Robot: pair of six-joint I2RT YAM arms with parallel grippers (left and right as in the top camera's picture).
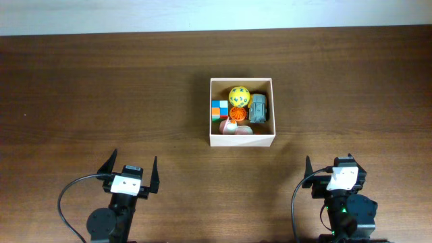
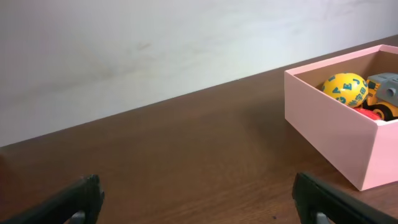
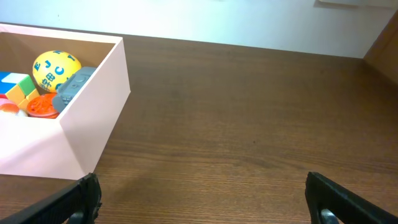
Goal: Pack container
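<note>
The container (image 1: pixel 242 140) is a square shallow box with pale walls, standing at the table's middle. Inside it lie a yellow ball (image 1: pixel 239 95), a grey toy car (image 1: pixel 258 108), a coloured cube (image 1: pixel 219 109), an orange toy (image 1: pixel 236 114) and a pink-white toy (image 1: pixel 231 126). It also shows in the left wrist view (image 2: pixel 323 124) and the right wrist view (image 3: pixel 93 106). My left gripper (image 1: pixel 131 169) is open and empty near the front left. My right gripper (image 1: pixel 329 169) is open and empty near the front right. Both are well clear of the box.
The brown wooden table (image 1: pixel 101 94) runs to a pale wall at the back. Black cables loop beside each arm base at the front edge.
</note>
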